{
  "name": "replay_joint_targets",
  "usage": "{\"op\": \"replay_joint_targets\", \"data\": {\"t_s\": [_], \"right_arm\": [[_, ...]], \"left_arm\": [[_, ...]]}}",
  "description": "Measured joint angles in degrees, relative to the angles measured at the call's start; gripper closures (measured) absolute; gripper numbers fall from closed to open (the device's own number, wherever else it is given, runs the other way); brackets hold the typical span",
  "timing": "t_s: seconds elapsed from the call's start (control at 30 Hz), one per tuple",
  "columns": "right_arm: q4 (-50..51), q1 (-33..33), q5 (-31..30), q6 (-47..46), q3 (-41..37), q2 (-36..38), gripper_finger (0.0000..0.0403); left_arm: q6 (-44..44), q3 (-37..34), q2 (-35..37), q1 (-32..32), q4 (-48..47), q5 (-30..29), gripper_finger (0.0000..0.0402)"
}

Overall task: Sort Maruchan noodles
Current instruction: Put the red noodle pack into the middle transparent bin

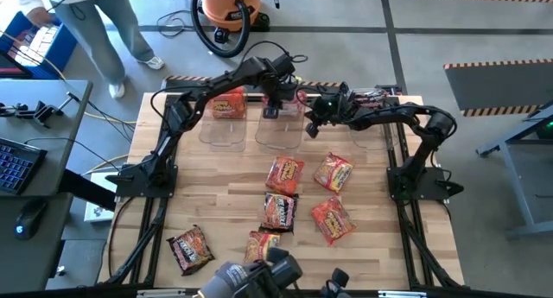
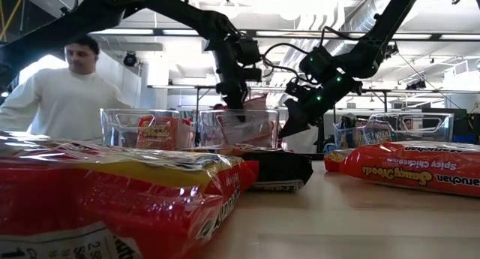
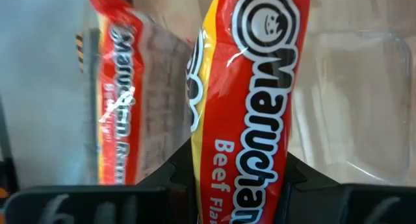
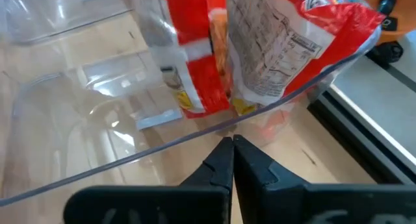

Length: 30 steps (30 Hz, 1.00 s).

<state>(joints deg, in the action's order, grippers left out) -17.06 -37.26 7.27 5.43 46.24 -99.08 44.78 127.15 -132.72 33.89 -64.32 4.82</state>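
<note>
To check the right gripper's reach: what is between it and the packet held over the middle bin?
In the right wrist view, only the middle bin's clear wall separates the shut right gripper from the packet.

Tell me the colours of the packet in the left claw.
Red with a yellow band and white lettering: the packet, clearest in the left wrist view.

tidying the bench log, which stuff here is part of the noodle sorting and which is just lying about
Part of the job:
- packet held in the left hand over the middle bin
- loose packets on the table
- left bin holding a packet
- shut right hand, empty

Lying about:
- vacuum
- keyboard
- mouse
</note>
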Motion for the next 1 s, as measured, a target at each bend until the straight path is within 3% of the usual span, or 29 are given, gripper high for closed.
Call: {"op": "replay_joint_targets", "data": {"t_s": [0.33,0.67,1.0], "right_arm": [[0.1,0.4,0.3,-0.4,0.0,0.0,0.0403],[0.0,0.7,0.5,-0.4,0.0,0.0,0.0403],[-1.8,1.5,0.6,-0.9,0.0,0.0,0.0403]], "left_arm": [[-4.0,0.0,-3.5,0.6,-0.4,-3.0,0.0316],[-3.1,0.0,-3.3,-0.5,2.4,-4.1,0.0244],[-3.2,0.0,-3.3,-0.3,5.2,-4.8,0.0235]]}}
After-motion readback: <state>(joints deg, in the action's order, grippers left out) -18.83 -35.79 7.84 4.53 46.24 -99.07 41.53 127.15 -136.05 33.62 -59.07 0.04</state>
